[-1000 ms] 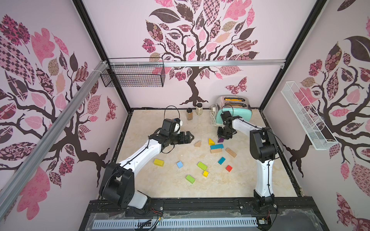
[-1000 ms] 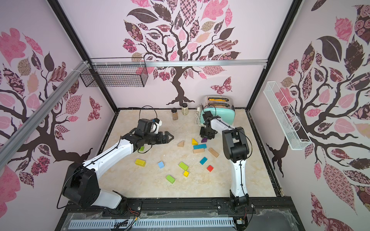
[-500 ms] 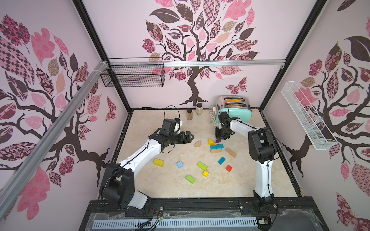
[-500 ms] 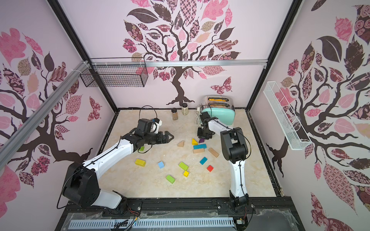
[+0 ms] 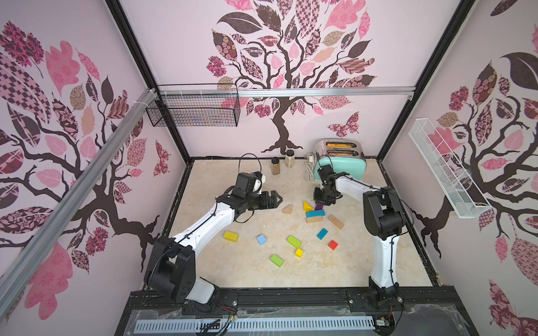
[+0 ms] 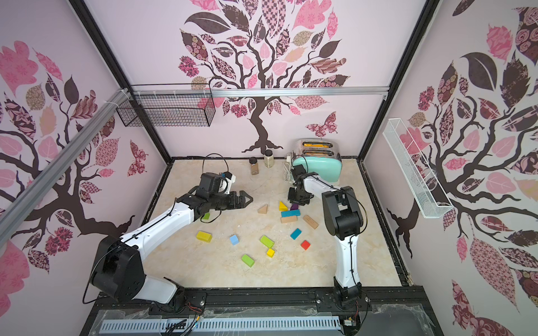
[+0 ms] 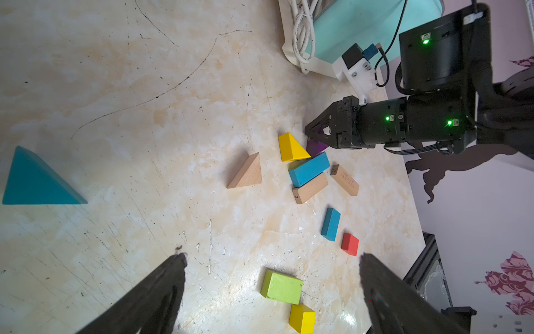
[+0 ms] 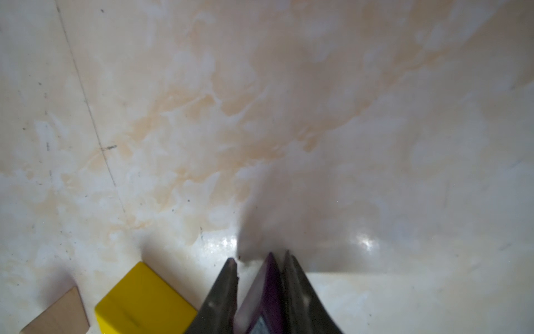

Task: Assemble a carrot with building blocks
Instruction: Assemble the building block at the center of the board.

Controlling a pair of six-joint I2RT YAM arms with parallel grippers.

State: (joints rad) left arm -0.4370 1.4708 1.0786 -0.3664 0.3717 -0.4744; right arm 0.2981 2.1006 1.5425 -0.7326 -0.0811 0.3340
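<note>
little has changed over the last second: the right end effector [image 5: 320, 200] stays low and narrow, pinching the purple block [image 8: 263, 295] right of centre in a top view, just beside the yellow wedge [image 5: 306, 206]. the left end effector [image 5: 279, 200] hangs wide and empty. i judge the carrot barely begun, with the other blocks scattered on the tabletop [image 5: 218, 180]. the black wire basket [image 5: 195, 113], upper left, and the white rack [image 5: 445, 171], right edge, look empty.

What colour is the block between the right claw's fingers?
The block is purple; clearest in the right wrist view.
</note>
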